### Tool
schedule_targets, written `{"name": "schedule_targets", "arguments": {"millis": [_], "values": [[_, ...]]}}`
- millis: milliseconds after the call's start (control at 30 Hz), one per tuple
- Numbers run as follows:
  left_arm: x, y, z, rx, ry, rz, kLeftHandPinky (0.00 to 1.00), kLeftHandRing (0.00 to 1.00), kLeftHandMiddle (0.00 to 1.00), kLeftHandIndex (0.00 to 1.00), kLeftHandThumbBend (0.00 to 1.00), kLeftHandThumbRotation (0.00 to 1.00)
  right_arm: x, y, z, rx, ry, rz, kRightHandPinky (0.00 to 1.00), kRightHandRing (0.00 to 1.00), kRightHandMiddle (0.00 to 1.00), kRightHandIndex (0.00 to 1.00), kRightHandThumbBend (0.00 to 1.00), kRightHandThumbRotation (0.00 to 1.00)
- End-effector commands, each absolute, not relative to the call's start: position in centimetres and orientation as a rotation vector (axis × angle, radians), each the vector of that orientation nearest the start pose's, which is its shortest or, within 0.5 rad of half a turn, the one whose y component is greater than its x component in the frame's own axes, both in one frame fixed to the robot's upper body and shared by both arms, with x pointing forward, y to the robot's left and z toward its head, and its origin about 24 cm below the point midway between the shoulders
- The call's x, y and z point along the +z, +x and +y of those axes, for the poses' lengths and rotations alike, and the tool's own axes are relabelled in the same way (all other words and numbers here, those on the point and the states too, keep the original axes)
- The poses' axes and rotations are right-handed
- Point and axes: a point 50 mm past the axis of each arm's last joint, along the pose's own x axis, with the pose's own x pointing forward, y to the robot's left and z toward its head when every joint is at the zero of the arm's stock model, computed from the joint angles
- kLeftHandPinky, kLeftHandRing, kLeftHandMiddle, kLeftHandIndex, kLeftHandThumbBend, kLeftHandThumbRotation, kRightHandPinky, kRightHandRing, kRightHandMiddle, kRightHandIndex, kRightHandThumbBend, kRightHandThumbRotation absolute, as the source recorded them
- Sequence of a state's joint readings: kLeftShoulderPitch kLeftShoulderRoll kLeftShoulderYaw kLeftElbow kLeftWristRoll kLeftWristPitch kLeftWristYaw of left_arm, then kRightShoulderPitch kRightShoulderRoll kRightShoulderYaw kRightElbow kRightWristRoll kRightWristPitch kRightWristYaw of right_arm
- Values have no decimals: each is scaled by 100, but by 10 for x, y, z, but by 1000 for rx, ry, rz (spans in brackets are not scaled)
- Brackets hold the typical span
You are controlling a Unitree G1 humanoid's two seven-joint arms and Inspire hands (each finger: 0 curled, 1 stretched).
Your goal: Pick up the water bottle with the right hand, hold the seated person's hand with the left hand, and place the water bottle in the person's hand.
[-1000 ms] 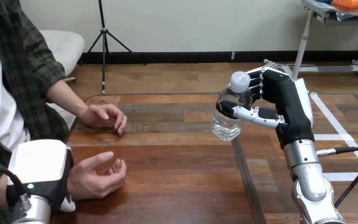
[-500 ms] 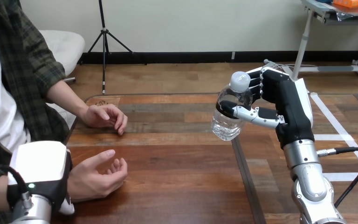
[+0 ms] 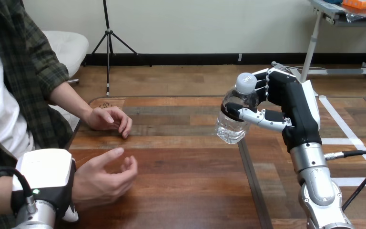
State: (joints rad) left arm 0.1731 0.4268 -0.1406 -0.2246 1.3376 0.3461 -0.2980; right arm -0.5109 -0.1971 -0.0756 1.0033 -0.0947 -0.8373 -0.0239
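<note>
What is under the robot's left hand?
The person's nearer hand reaches out from beneath the left hand, over the table. Its wrist is covered by the white shell, so contact cannot be seen.

Your right hand (image 3: 293, 107) is raised on its upright forearm, thumb and fingers (image 3: 263, 85) curled round the water bottle (image 3: 232, 125); your left hand (image 3: 45, 174) sits low, white shell upward.

Wooden table (image 3: 186, 186) — dark planks, mixed tones

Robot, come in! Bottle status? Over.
Right hand shut on water bottle, above table. Left hand at person's near hand, grip unseen. Nothing between bottle and that hand.
</note>
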Motion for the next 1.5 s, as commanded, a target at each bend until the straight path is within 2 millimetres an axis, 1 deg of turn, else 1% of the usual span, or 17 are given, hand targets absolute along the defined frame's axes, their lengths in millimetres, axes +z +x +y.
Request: {"name": "schedule_targets", "arguments": {"millis": [0,467,733,900,1100,1333,1467], "values": [[42,217,220,-112,1699,403,53,58,62,64,88,0,78,332,-183,29,-237,-479,37,42,47,49,75,0],[37,217,216,-130,1683,397,52,56,60,61,88,0,78,332,-183,27,-239,-477,36,42,47,49,75,0],[36,217,214,-133,1670,386,46,50,53,56,87,0,78,332,-183,27,-241,-475,37,42,47,49,75,0],[34,217,214,-125,1631,348,41,44,48,52,87,0,78,332,-183,26,-240,-473,37,42,47,49,74,0],[33,216,214,-122,1607,310,37,40,44,49,88,0,78,333,-183,30,-224,-471,37,42,48,49,74,0],[31,216,214,-108,1588,265,36,40,45,49,87,0,79,333,-183,28,-232,-471,37,42,48,49,73,0],[31,215,213,-85,1552,208,36,41,45,50,87,0,79,333,-183,30,-235,-475,37,42,48,49,74,0]]}}
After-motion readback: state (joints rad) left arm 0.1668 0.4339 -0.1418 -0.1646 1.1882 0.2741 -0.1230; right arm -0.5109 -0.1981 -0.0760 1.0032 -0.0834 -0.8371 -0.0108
